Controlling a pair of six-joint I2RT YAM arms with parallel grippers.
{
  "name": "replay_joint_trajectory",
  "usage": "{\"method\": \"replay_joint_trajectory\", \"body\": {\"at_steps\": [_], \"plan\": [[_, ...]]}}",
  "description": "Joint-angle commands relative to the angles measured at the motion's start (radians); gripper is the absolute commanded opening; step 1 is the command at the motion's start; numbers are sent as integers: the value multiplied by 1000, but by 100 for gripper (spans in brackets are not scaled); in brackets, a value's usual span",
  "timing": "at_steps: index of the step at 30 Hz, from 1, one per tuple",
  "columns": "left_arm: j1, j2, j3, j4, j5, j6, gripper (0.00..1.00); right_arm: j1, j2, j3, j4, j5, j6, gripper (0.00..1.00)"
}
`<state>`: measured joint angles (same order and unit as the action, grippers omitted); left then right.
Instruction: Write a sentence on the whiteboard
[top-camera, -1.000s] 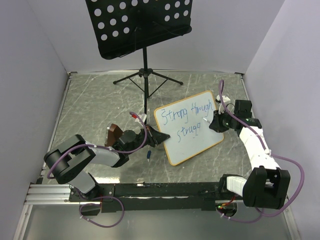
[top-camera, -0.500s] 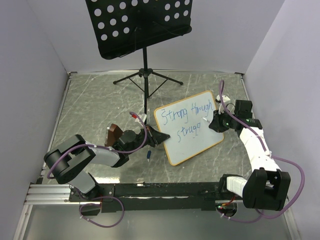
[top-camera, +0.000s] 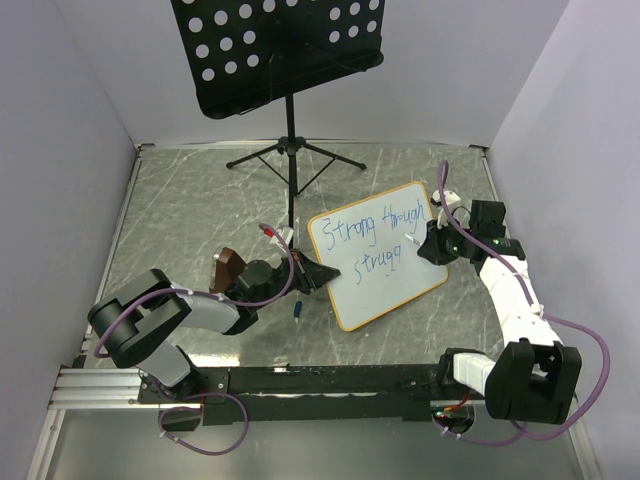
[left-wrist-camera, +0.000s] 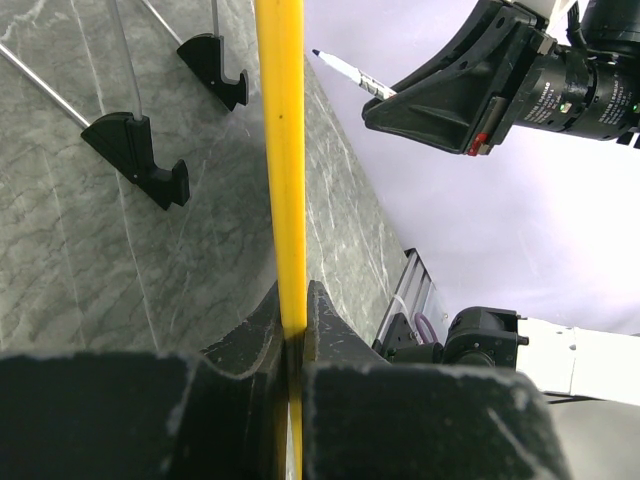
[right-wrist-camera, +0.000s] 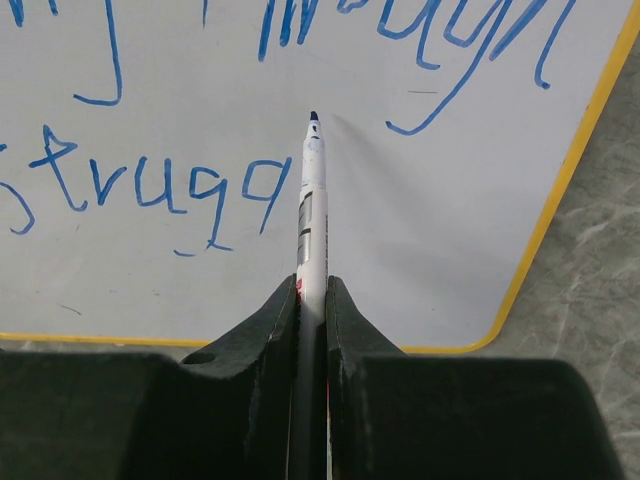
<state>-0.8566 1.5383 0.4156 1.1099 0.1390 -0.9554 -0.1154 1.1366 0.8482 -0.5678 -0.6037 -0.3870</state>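
Left gripper (left-wrist-camera: 292, 335) clamped on whiteboard (top-camera: 400, 290) frame edge. Right gripper (right-wrist-camera: 312, 300) pinching marker (right-wrist-camera: 312, 200), tip just right of sentence (top-camera: 368, 245) second line.

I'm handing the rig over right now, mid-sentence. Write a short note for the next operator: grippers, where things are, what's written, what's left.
Left gripper: shut on the tan-orange frame edge of the small white rounded-corner whiteboard, steadying it.
Right gripper: shut on the slim white marker with a blue tip. The tip sits just right of the last "g"; whether it touches the board cannot be told.
Done: the blue handwritten sentence reads "Strong through" on line one and "strugg" on line two.
Left: finish the second-line word, probably "struggles". There is bare board to its right.
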Motion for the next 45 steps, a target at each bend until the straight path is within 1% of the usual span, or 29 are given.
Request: {"method": "replay_joint_trajectory", "body": {"at_steps": [1,15,27,45], "plan": [[-4,-7,26,114,45,32,1,5,-32,-5,29,-25,-18,0],[-4,-3,25,120,47,30,1,3,-6,0,42,-27,-19,0],[-2,0,28,123,50,29,1,6,49,2,60,7,-9,0],[-1,-1,26,123,40,30,1,5,-14,-55,-106,1,-167,0]]}}
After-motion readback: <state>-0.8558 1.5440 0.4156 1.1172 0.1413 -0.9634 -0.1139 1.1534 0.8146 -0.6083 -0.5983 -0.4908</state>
